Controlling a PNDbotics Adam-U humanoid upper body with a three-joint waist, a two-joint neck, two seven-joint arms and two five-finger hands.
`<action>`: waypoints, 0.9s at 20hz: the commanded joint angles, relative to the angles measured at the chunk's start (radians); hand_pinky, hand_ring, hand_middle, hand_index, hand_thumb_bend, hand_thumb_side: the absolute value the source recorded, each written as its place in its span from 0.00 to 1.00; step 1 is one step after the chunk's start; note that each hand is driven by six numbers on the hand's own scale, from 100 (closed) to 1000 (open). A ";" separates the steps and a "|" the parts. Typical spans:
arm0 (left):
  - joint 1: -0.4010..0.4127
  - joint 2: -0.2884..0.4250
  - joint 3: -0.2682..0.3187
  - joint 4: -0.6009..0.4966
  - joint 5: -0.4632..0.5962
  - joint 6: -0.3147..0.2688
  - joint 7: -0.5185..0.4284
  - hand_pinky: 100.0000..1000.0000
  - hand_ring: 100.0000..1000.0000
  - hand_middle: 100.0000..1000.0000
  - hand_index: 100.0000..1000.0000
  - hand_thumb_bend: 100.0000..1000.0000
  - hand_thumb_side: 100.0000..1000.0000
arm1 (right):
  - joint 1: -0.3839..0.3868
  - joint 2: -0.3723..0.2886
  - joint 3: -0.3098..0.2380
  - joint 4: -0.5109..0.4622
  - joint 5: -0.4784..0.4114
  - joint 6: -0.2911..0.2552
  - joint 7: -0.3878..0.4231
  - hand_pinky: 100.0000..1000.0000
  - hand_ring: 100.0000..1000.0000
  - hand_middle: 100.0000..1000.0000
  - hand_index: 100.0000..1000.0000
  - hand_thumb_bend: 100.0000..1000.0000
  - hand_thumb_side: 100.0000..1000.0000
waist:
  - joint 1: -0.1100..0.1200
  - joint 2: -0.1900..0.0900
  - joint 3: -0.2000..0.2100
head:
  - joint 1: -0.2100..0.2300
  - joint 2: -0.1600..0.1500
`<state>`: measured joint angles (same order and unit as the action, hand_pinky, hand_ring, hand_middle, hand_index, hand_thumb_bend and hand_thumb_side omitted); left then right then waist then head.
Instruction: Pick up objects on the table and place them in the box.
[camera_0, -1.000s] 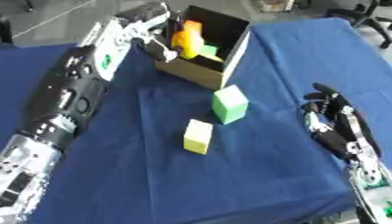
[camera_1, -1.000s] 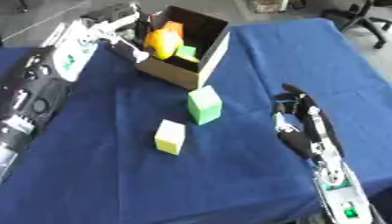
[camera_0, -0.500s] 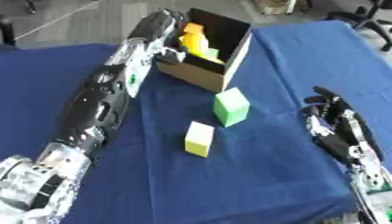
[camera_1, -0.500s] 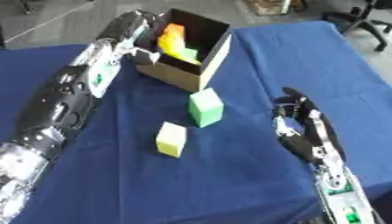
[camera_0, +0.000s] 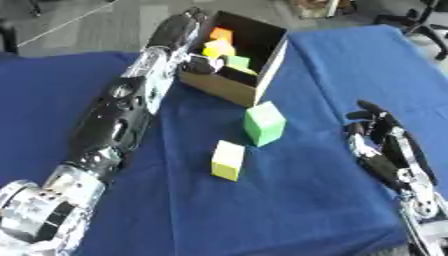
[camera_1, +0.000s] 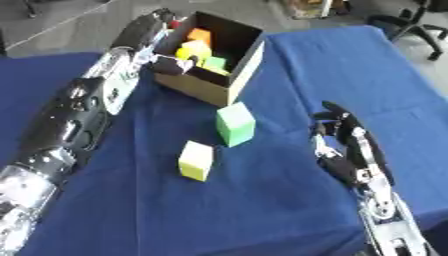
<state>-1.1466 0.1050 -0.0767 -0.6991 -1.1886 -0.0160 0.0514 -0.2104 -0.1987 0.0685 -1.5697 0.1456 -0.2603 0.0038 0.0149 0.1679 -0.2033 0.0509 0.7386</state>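
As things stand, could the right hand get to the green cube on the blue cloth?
Probably yes. The right hand is held open above the blue cloth beside the green cube, with only bare cloth between them. The yellow cube lies off to the near left, out of the way.

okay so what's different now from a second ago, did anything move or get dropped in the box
The left arm has stretched further toward the box; its left hand now sits over the box's near rim, with its fingers at the opening. Whether it let anything go cannot be told; orange, yellow and green pieces lie inside as before. The green block, the yellow block and the open right hand above the blue cloth stayed put.
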 joint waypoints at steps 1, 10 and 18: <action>-0.036 -0.007 -0.014 -0.044 0.044 -0.076 0.004 0.80 0.73 0.77 0.92 0.26 0.13 | -0.008 -0.011 -0.002 -0.011 -0.004 -0.004 0.002 0.70 0.62 0.66 0.88 0.00 0.23 | -0.017 -0.013 0.000 | -0.001 -0.009; -0.048 0.040 -0.229 -0.209 0.010 -0.661 -0.342 0.84 0.79 0.79 0.91 0.61 0.10 | -0.003 -0.016 -0.008 -0.012 -0.001 -0.005 -0.003 0.70 0.62 0.66 0.88 0.00 0.23 | -0.009 -0.018 0.004 | -0.013 -0.003; -0.029 0.027 -0.300 -0.255 -0.127 -0.782 -0.456 0.86 0.81 0.81 0.91 0.72 0.17 | -0.004 -0.016 -0.006 -0.013 0.000 -0.005 -0.001 0.70 0.62 0.66 0.88 0.00 0.23 | -0.006 -0.020 0.003 | -0.014 -0.004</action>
<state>-1.1583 0.1306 -0.3735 -0.9419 -1.2944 -0.7490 -0.3634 -0.2051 -0.1988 0.0676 -1.5697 0.1458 -0.2626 0.0012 0.0149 0.1669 -0.1984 0.0367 0.7388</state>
